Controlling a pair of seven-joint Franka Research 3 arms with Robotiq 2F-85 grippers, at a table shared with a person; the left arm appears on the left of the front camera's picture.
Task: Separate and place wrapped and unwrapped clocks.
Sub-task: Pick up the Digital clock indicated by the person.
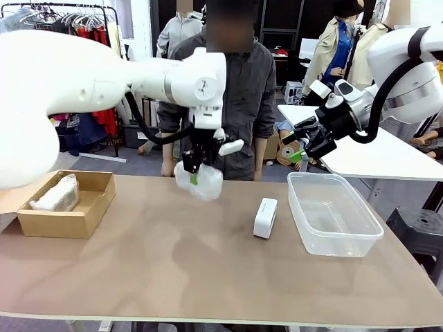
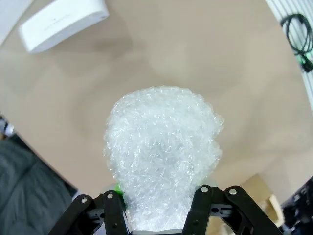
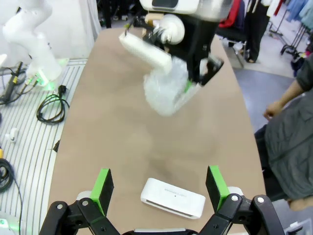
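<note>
– Left gripper (image 1: 194,176): what did we see it doing?
– We saw it clamped on the rounded bubble-wrap bundle (image 1: 205,185). It pointed down and held the bundle clear of the table (image 1: 173,277), in front of the person (image 1: 242,90) standing at the far side. In the left wrist view the bundle bulged out between the black fingers, with a sliver of green pad at its edge.
– And the right gripper (image 1: 302,153)?
– We saw it hanging in the air, jaws spread and nothing between them, beyond the far end of the clear plastic tub (image 1: 346,238). In its own wrist view the green pads stood wide apart.
– Where were the other clocks?
– We found the blocky bubble-wrap bundle (image 1: 57,195) lying inside the brown cardboard box (image 1: 83,221) at the table's left end. The bare white clock (image 1: 265,218) stood on edge on the tabletop, just beside the tub's left wall but not touching it. The held bundle hung between the box and that clock, nearer the far edge.
</note>
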